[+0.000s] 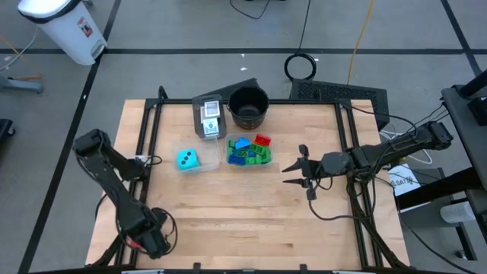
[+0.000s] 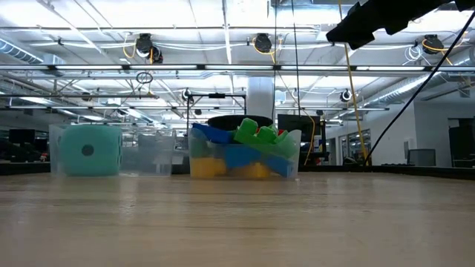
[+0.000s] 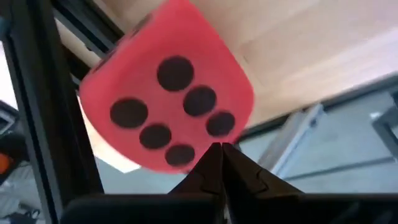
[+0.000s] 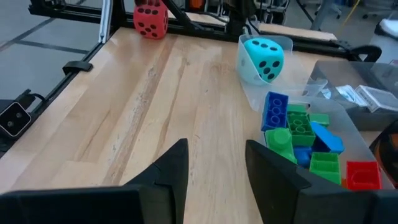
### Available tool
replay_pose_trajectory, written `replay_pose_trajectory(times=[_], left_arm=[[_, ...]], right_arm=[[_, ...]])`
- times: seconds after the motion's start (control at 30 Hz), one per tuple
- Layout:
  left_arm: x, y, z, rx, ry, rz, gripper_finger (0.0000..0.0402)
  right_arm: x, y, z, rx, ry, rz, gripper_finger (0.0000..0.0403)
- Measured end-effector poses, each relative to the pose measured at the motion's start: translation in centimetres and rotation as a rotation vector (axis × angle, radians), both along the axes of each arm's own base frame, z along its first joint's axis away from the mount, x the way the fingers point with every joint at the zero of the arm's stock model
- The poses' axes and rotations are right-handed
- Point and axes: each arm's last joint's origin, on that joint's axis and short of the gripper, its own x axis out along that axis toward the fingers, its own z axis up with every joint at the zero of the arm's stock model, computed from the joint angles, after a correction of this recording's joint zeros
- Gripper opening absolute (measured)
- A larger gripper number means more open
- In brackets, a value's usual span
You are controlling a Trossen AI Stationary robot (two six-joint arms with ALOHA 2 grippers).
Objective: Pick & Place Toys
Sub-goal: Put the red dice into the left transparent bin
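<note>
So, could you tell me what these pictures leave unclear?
Red dotted cube: in the high view, hidden under the left arm.
Whether the shut left gripper touches it: left wrist view, blurred; the cube's edge hides the contact.
Cards: too small to read, high view.
Black pot: interior too dark, high view.
Lowest blocks: covered by upper blocks, even seen from the open right gripper.
</note>
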Motion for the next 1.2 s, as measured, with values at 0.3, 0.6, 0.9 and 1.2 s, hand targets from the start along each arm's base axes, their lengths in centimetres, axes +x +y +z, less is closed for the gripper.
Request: replay_pose_trajectory(times=[0.3, 0.6, 0.9, 1.2], left_arm=[[4.4, 0.2, -3.0, 0.152, -0.439, -0.228, 0.0004], [10.3, 3.2, 1.2, 0.236, -0.911, -0.445, 0.0003], [9.0, 2.3, 2.9, 0.148, -0.733, -0.191, 0.0099], [6.2, 0.5, 2.2, -0.126, -0.417, -0.307, 0.0241]], right_arm=[[0.1, 0.0, 0.4, -0.007, -0.044, 0.008, 0.013], [0.1, 0.0, 0.4, -0.019, -0.046, 0.013, 0.013], [0.1, 0.0, 0.3, -0.009, -0.029, 0.009, 0.013], [-0.1, 0.8, 0.3, -0.006, -0.035, 0.044, 0.013]])
